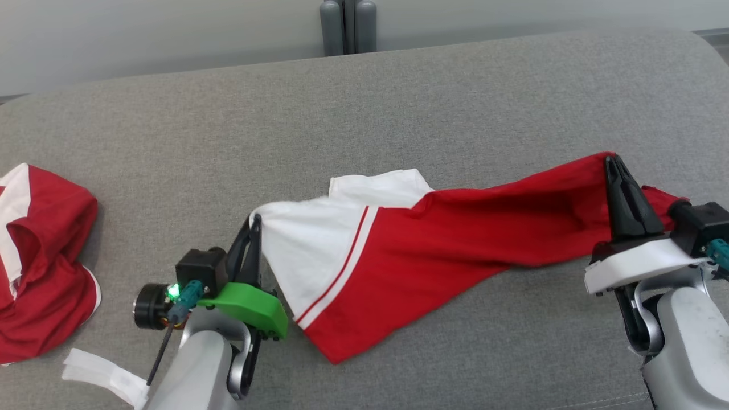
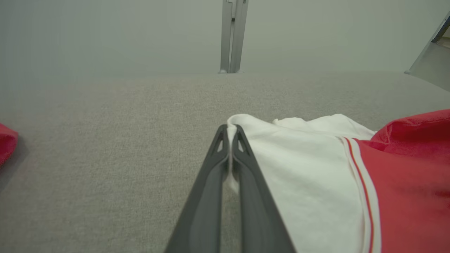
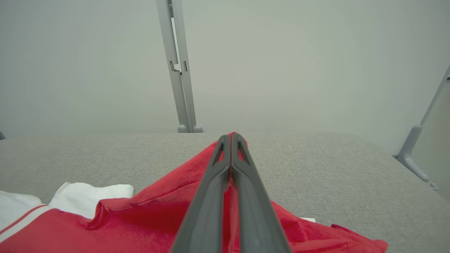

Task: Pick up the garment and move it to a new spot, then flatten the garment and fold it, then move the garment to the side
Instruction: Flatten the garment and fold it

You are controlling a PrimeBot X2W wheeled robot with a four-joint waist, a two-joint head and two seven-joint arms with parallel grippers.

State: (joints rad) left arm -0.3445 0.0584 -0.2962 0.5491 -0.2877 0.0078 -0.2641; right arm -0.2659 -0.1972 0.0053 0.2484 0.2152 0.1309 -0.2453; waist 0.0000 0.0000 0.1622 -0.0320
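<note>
1. Head view: the garment (image 1: 433,245) is strung out across the grey bench (image 1: 364,114). The left hand (image 1: 256,219) is pinching its white corner and the right hand (image 1: 612,159) is pinching the red end.
2. Left wrist view: the left hand (image 2: 230,128) is clamped tight on the white edge.
3. Right wrist view: the right hand (image 3: 231,136) is closed on a red fold.

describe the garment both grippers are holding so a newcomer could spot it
Look at the wide grey fabric surface. Across its middle stretches a red cloth garment with a white end pinched by the left gripper, its red end by the right gripper. Unlike the crumpled red-and-white garment at the left edge, it is pulled out long.
</note>
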